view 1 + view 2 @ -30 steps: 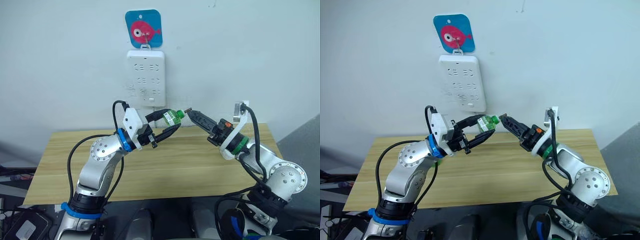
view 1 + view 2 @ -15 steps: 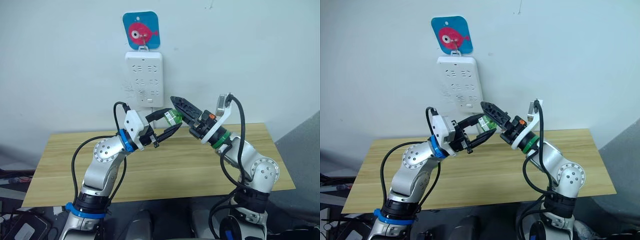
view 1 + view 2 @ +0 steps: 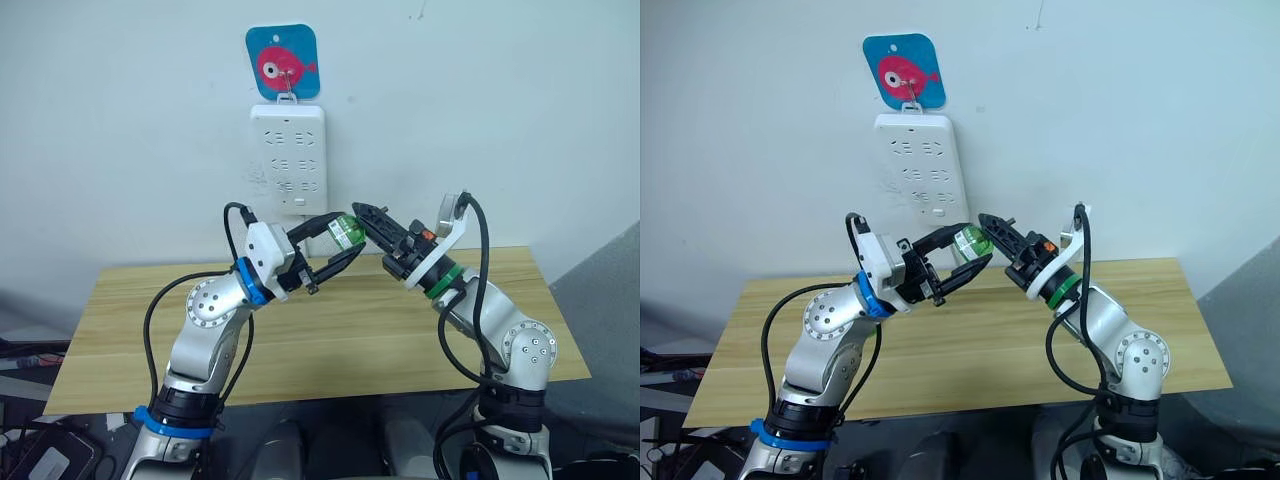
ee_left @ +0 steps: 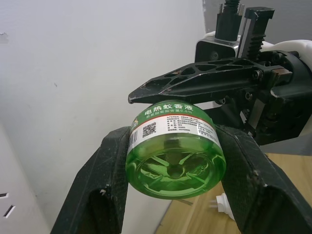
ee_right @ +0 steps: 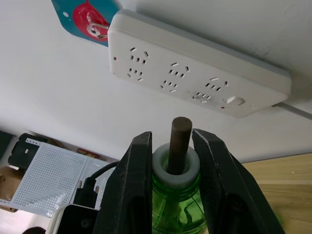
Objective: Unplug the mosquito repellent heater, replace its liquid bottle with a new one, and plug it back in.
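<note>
My left gripper point(image 3: 352, 235) is shut on the round body of the liquid bottle point(image 4: 175, 151), a small translucent green bottle held in the air in front of the wall. The bottle's neck has a white collar and a bare dark wick point(image 5: 179, 141). My right gripper point(image 3: 368, 218) meets it from the right, and its two fingers press on either side of the collar. Below the bottle, a small white piece with metal prongs point(image 4: 220, 202) lies on the table; I cannot tell whether it is the heater.
A white multi-socket power strip point(image 3: 287, 158) hangs on the wall just behind and above the bottle, under a blue tag with a pink fish point(image 3: 283, 62). The wooden table point(image 3: 330, 330) lies beneath both arms.
My right gripper moved in from the right to the bottle's neck and its fingers closed from wide open onto the collar. The left gripper kept holding the bottle in place.
</note>
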